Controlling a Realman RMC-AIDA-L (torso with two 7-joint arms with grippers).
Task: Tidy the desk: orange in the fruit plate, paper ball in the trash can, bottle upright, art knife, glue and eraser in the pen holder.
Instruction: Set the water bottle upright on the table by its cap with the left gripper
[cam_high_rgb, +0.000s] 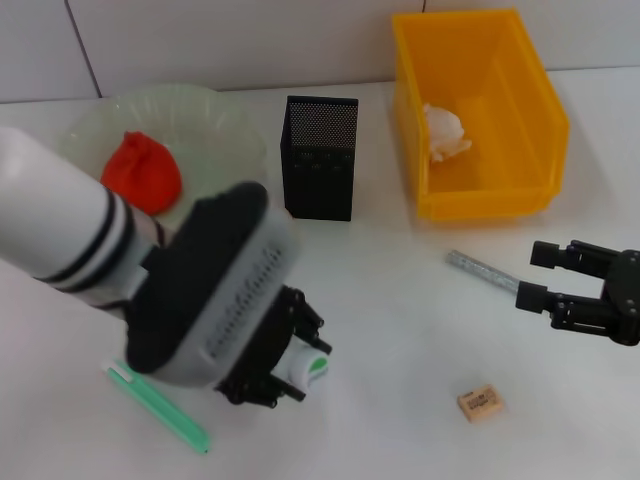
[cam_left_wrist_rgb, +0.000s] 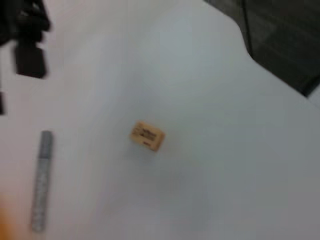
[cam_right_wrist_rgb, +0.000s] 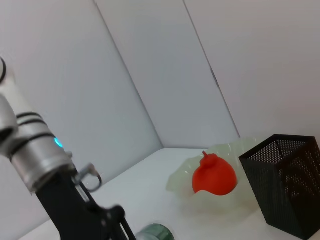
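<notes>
The left gripper (cam_high_rgb: 285, 365) sits low over the table (cam_high_rgb: 400, 330), its fingers pressed onto the white-capped end of the bottle (cam_high_rgb: 305, 366), of which only the cap end with a green band peeks out beneath the arm. At about 8 o'clock from that gripper lies a green pen-shaped stick (cam_high_rgb: 160, 408). At 3 o'clock, well apart, the right gripper (cam_high_rgb: 540, 276) hovers with its fingers spread, empty, beside the near end of a grey stick (cam_high_rgb: 482, 270). The eraser (cam_high_rgb: 480, 402) lies at 7 o'clock from the right gripper, clear of it. Toward 12 o'clock stands the pen holder (cam_high_rgb: 320, 157). At 10 o'clock the orange (cam_high_rgb: 141, 173) rests in the fruit plate (cam_high_rgb: 215, 115); at 1 o'clock the paper ball (cam_high_rgb: 443, 131) lies inside the trash can (cam_high_rgb: 500, 190).
</notes>
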